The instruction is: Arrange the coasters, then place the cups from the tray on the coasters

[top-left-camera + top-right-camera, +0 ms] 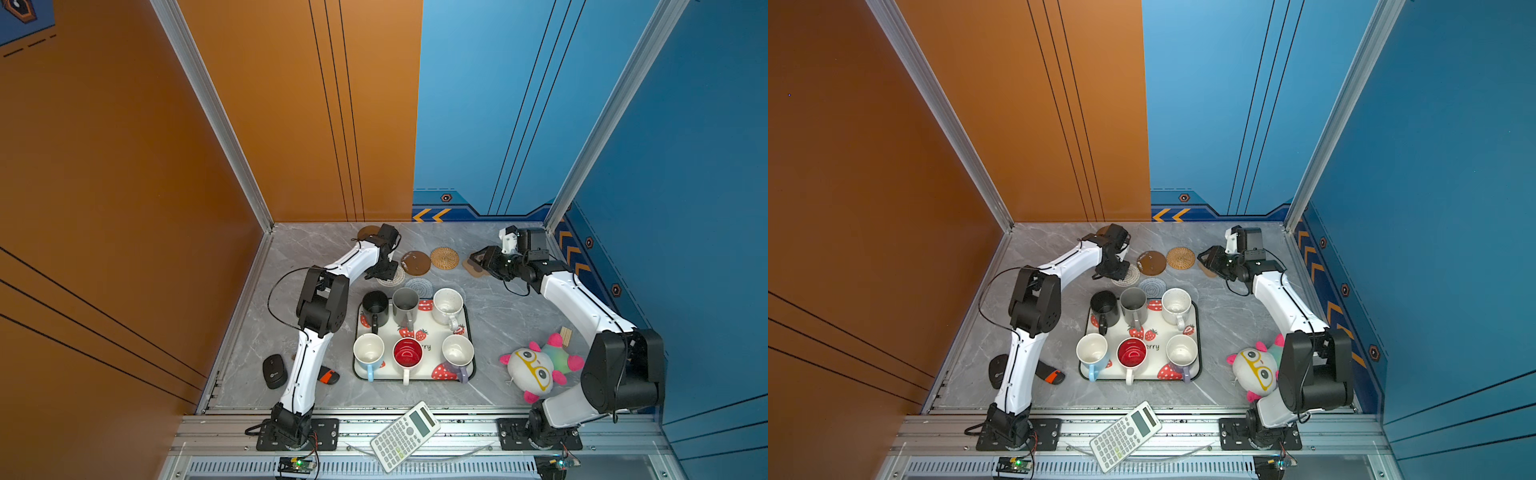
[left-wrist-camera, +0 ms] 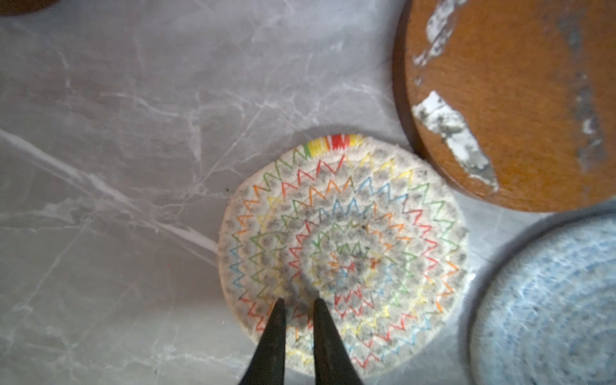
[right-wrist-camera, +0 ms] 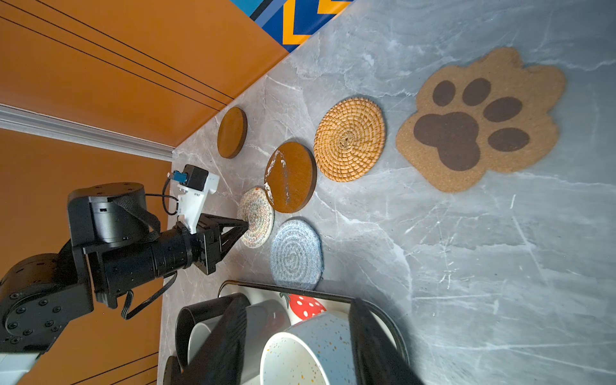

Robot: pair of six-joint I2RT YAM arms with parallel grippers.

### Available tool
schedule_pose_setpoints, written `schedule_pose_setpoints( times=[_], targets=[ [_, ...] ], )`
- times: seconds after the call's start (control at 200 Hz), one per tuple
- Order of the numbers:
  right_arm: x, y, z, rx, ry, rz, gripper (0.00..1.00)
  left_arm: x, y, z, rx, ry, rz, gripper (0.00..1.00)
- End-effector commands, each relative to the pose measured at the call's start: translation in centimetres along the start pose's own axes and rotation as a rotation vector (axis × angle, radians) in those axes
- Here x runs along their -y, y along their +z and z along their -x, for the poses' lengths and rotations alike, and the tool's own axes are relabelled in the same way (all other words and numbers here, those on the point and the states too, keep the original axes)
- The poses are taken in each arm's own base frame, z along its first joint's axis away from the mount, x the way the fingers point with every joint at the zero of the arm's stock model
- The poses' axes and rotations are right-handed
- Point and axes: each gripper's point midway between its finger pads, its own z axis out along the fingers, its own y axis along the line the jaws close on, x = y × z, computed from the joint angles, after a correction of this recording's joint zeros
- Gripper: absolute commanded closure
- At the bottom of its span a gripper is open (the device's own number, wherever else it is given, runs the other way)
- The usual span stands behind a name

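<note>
- Left gripper (image 2: pixel 297 301) jaws nearly together, tips on rainbow-stitched white woven round coaster (image 2: pixel 343 256); grip unclear.
- Right gripper (image 3: pixel 300 298) jaws apart, near flat cork paw-shaped coaster (image 3: pixel 480 123).

The place was a robot lab cell: a left arm (image 1: pixel 307 353) and a right arm (image 1: pixel 582 307) were bolted to an aluminium rail (image 1: pixel 469 428) fronting a grey marble-look table (image 1: pixel 507 316), walled by orange panels (image 1: pixel 124 166) and blue panels (image 1: pixel 685 166) on metal posts (image 1: pixel 208 104).
</note>
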Motion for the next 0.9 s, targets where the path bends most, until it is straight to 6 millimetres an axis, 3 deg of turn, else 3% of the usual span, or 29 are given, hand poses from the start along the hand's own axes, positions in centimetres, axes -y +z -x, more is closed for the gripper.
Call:
schedule_pose_setpoints(
  times=[0.0,0.361,0.897],
  targets=[
    [-0.2,-1.2,0.7,0.035,-0.004,0.009,0.51,-1.7,2.8,-2.3,-0.098,-0.017,0.049,0.84],
    [0.4,-1.8,0.4,0.039,0.011,0.001,0.51,-4.8,4.3,-2.1,-0.112,-0.137,0.07,0.84],
    [1.4,-3.2,0.3,0.046,0.024,-0.032,0.51,-2.9,6.0,2.4,-0.032,-0.23,-0.068,0.82]
  ],
)
